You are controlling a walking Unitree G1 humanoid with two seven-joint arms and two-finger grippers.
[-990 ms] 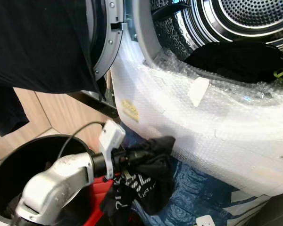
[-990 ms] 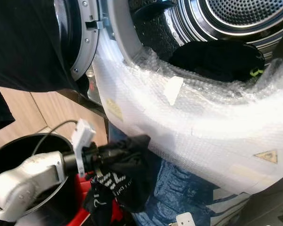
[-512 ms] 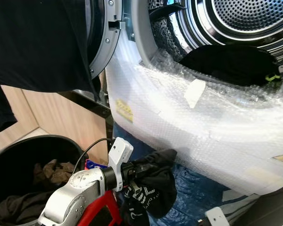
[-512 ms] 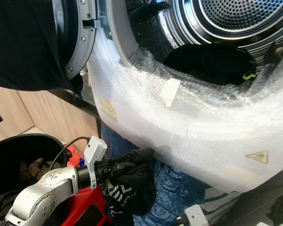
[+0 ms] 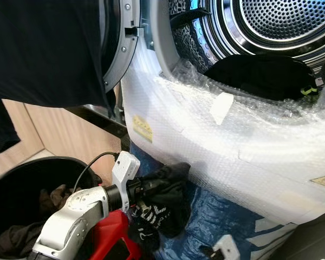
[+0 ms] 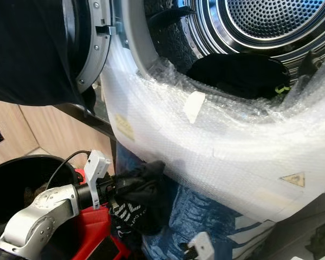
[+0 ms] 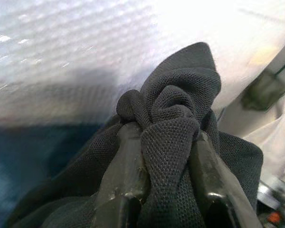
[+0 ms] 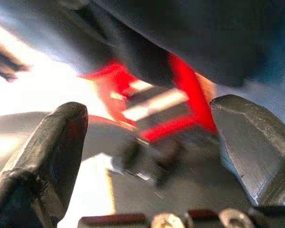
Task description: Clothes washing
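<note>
Washer [image 5: 206, 130] is taking up the upper right, front wrapped in bubble wrap, door [image 5: 116, 49] swung open to the left, dark clothes [image 5: 260, 76] already lying in the drum [image 5: 281, 21]. Black bin [image 5: 21, 184] is sitting at lower left with a few clothes in it, red stand [image 5: 116, 244] just beside it.

Left gripper [image 7: 159, 161] is hanging low in front of the washer, fingers [image 7: 126, 161] clamping a bunched black mesh garment [image 5: 160, 203]; the rest of it is drooping down below the grip, white print showing.

Key relation: drum opening is lying up and to the right of the left gripper, above the wrapped front lip, so the garment is needing a lift up and over that lip before going in. Left arm is the nearer one and already loaded.

Right gripper [image 8: 147, 137] is sitting spread wide, holding nothing, red frame blurred past it
</note>
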